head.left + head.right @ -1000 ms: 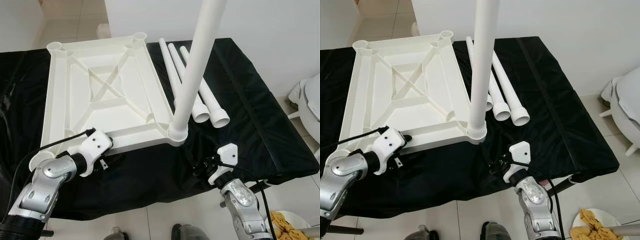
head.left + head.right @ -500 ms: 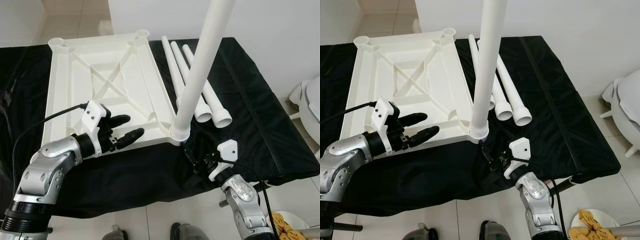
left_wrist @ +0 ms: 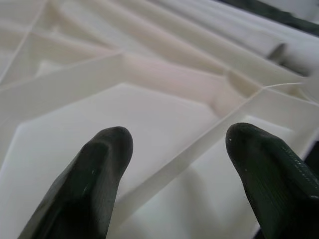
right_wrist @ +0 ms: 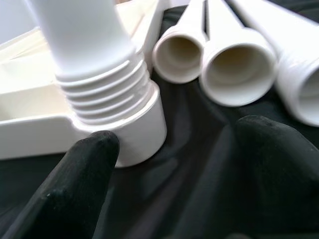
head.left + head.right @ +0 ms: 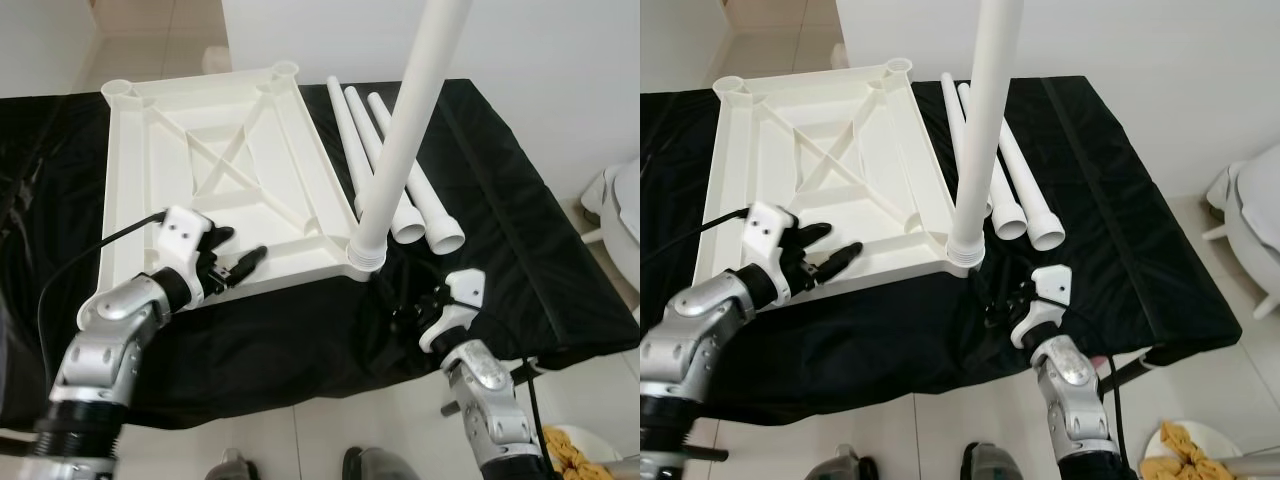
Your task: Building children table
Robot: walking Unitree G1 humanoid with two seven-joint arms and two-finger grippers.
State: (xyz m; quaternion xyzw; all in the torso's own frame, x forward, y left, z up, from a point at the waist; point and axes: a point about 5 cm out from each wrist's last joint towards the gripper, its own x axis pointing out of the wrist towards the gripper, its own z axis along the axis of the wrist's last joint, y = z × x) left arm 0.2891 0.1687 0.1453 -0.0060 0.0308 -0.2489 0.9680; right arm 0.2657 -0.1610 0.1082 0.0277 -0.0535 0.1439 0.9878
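I see the white tabletop lying underside-up on the black cloth, one leg standing screwed into its near right corner socket and three loose legs just beside it. My left gripper hovers spread and empty over the near rim. My right gripper, also parted and empty, sits just by the socket.
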